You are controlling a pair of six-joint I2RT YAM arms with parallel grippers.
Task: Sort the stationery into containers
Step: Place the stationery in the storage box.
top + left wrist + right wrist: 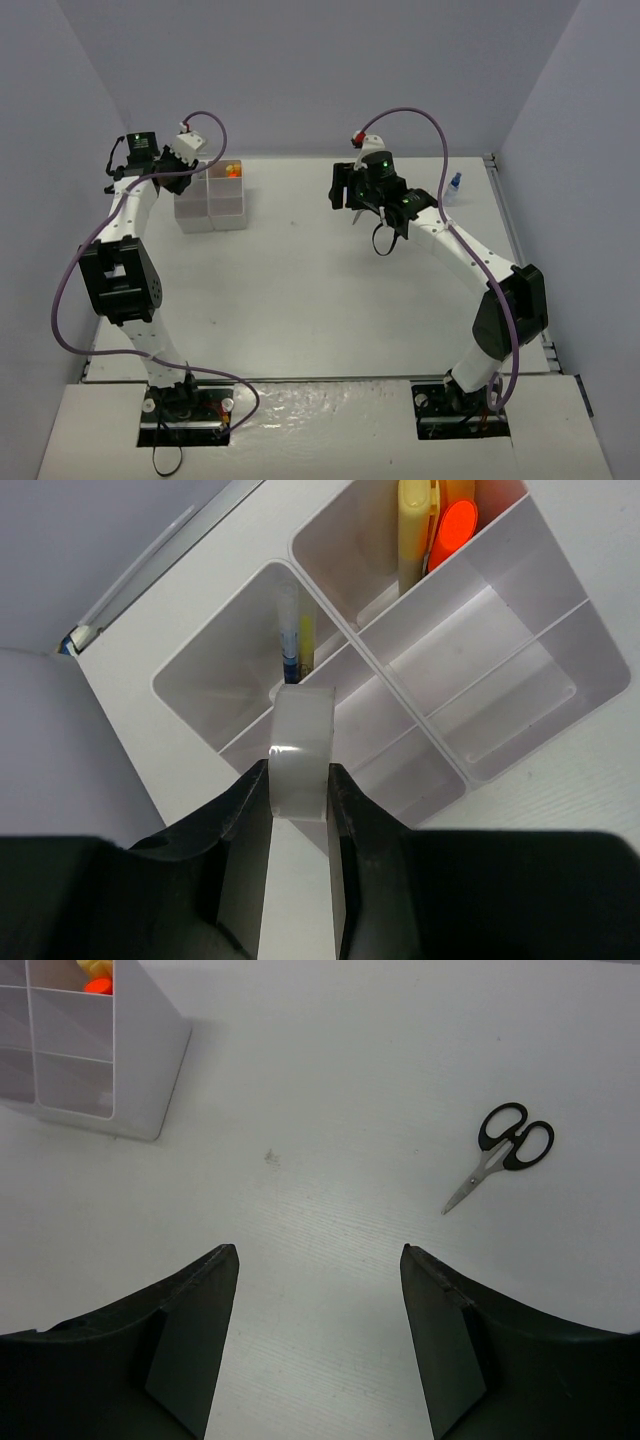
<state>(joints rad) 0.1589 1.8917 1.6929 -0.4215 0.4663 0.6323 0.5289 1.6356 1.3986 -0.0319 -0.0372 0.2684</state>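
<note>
the clear tape ring (300, 748) is held on edge in the left gripper (298, 780), whose fingers are pressed narrowly against its two flat faces, so that its hole faces sideways into the pads and its curved band is turned up toward the wrist camera. it is hung above the organizer tray (560, 610), at the near edge of the compartment in which a thin pencil (306, 640) is stood against a divider; whether the ring is centred over that cell or over the wall between it and the nearer cell cannot be told. the yellow stick (412, 520) and the orange marker (455, 525) are seen upright in the neighbouring cell. the drop is judged to turn on this alignment: a small shift away from the dividing wall is probably needed before the fingers are parted, or the ring may be caught on the rim. the right gripper (318, 1252) is spread wide and empty above the table (300, 1110). the scissors (500, 1155) are lain flat ahead of it and off to its right, well apart from the tray, their long axis set on a diagonal with the blades pointed back toward the gripper and the black handles away. the right arm is clearly the nearer one to them.
</note>
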